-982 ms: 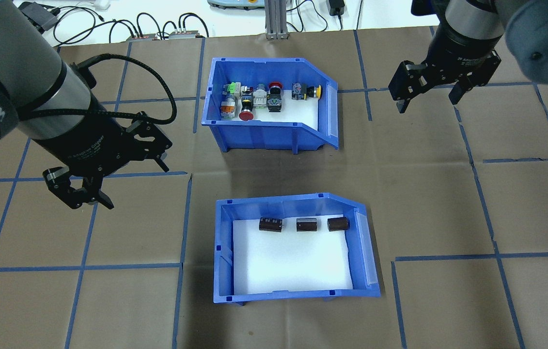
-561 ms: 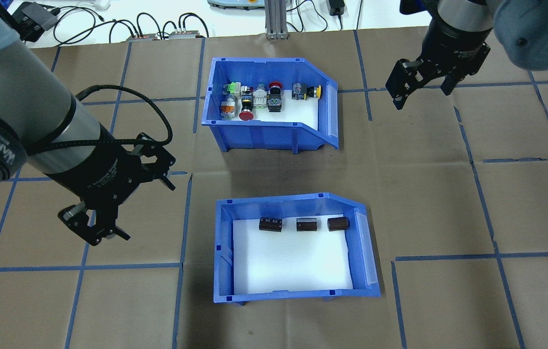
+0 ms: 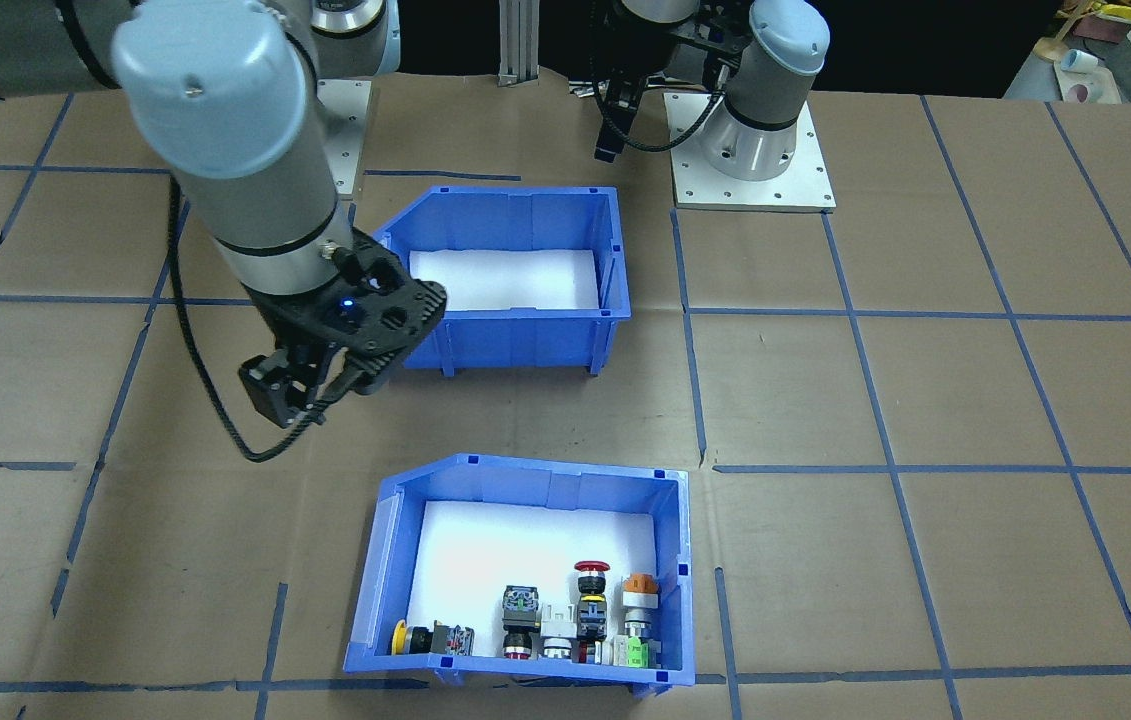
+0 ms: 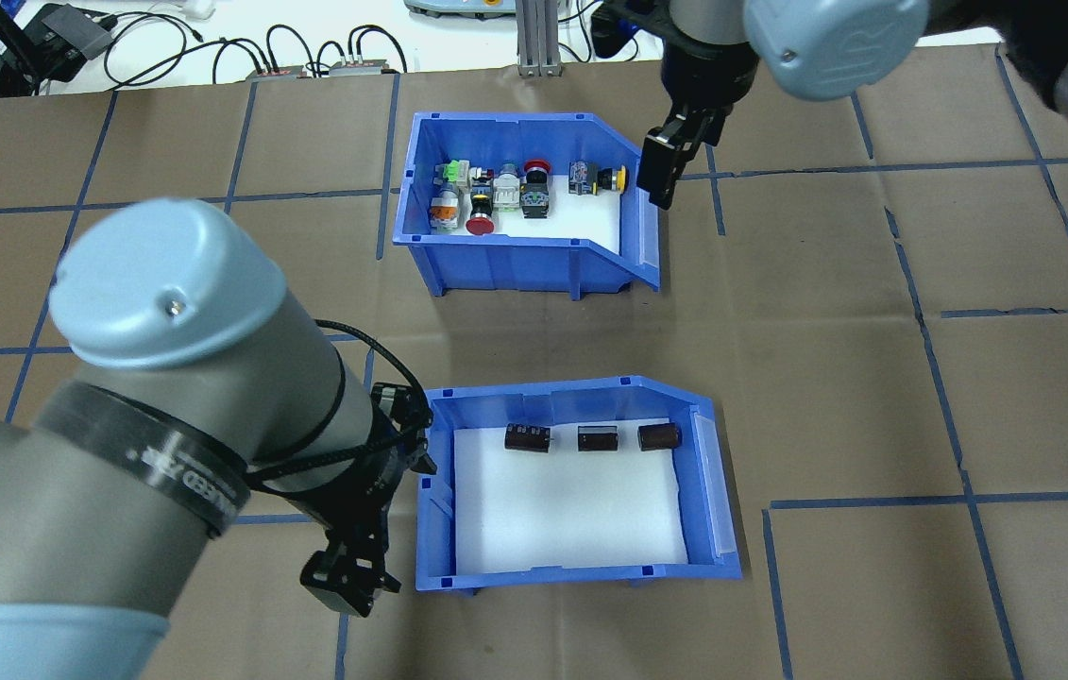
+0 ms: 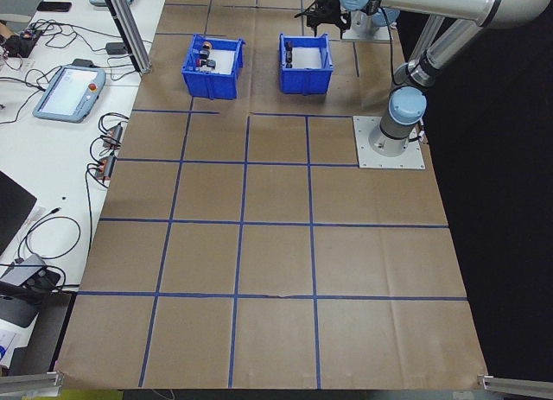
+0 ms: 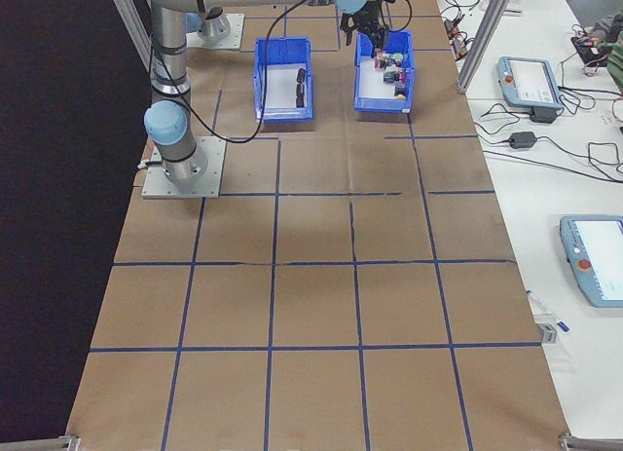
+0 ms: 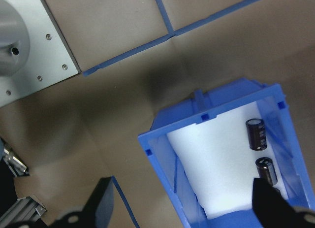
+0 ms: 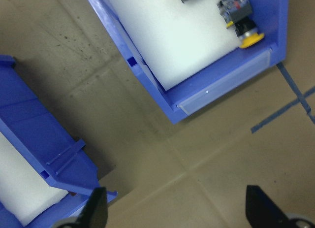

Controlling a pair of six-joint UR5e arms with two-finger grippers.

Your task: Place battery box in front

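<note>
Both grippers nearer their bins

- I see the table (image 4: 873, 378), covered in brown paper gridded with blue tape
- On it I see the battery box (image 4: 581, 557) and, well apart, the switch bin (image 4: 515, 264)

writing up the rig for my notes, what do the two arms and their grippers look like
Both arms are grey metal tubes with pale blue-grey joint caps. The left arm wears a black band with white lettering; a black braided cable loops to its wrist. Both the left gripper and right gripper are black with two fingers.
</note>
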